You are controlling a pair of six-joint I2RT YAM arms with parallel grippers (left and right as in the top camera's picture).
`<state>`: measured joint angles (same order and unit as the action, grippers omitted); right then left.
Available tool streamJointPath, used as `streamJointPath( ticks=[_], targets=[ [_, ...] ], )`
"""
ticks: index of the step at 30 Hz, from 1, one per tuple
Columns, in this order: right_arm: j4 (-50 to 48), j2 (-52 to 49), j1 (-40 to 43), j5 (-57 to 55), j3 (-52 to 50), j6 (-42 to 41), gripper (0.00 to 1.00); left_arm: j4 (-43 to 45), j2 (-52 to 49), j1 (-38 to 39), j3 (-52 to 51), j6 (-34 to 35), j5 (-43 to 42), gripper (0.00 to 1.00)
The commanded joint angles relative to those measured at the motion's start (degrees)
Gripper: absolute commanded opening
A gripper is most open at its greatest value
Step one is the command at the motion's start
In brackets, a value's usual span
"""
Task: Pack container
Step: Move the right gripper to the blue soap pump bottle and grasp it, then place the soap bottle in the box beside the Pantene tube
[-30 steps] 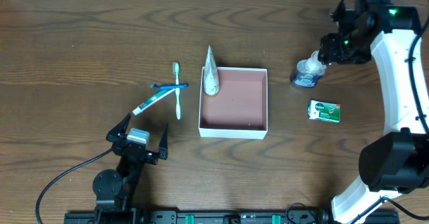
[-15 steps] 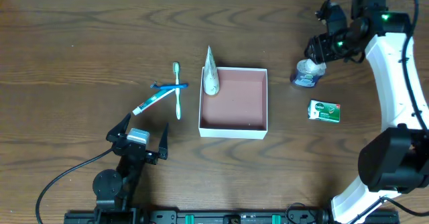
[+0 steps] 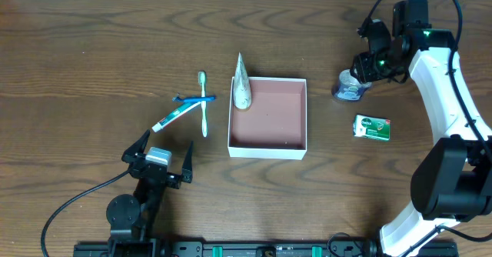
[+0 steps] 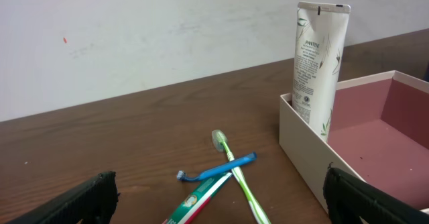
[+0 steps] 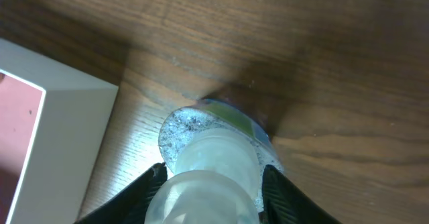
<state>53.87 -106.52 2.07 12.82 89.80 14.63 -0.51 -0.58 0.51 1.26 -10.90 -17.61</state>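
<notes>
The container (image 3: 273,117) sits near the middle of the desk (image 3: 92,49), a shallow square box with thin white walls and a reddish-brown floor. A white Pantene tube (image 3: 241,84) stands upright in its far left corner, its lower end hidden behind the wall in the left wrist view. The rest of the box floor is bare.

To the right of the container, a small clear bottle (image 3: 350,86) with a blue base stands on the wood. The right end effector (image 3: 367,65) is over it. In the right wrist view its two fingers (image 5: 151,184) sit on either side of the bottle's rounded top, right up against it. I cannot tell whether they are pressing on the bottle or only flanking it. A green soap box (image 3: 372,127) lies flat just in front of the bottle, apart from it.

To the left of the container lie a green toothbrush (image 3: 204,107), a blue toothbrush (image 3: 192,98) crossing it, and a toothpaste tube (image 3: 171,118) angled beneath them. All three touch in a loose pile close to the container's left wall.

The left end effector (image 3: 157,161) sits low near the front edge of the desk. Its jaws are spread wide with nothing between them, facing the pile and the box.
</notes>
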Motion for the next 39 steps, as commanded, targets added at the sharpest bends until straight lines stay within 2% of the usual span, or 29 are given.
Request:
streamJointPath(
  ticks=[1,4,13,19,25,30,36,39],
  targets=[
    [-0.44,0.37,-0.15,-0.63,-0.33,-1.33,0.32,-2.03,0.35,-0.22,-1.03,0.07,-0.15,0.98],
    [-1.18,0.37,-0.15,-0.63,-0.33,-1.36,0.25,-2.03,0.35,-0.22,-1.03,0.07,-0.15,0.98],
    [-0.26,2.32,-0.48,-0.61,2.14,-3.45,0.21,-2.03,0.35,-0.22,-1.03,0.07,-0.15,0.98],
    [2.99,9.35,-2.97,-0.57,6.67,-6.23,0.21,-2.03,0.35,-0.22,-1.03,0.07,-0.15,0.98],
    [2.36,20.41,-10.80,-1.62,7.63,-9.86,0.21,-2.03,0.35,-0.22,-1.03,0.07,-0.15,0.98],
    [0.74,26.01,-22.43,-13.64,7.61,-15.65,0.22,-2.03,0.35,-0.22,-1.03,0.07,-0.15,0.98],
    [-0.57,25.33,-35.93,-35.71,6.47,-26.95,0.21,-2.03,0.35,-0.22,-1.03,0.07,-0.15,0.98],
    [-2.56,24.48,-40.26,-43.12,3.98,-32.94,0.21,-2.03,0.35,-0.22,-1.03,0.07,-0.15,0.98]
  ],
)
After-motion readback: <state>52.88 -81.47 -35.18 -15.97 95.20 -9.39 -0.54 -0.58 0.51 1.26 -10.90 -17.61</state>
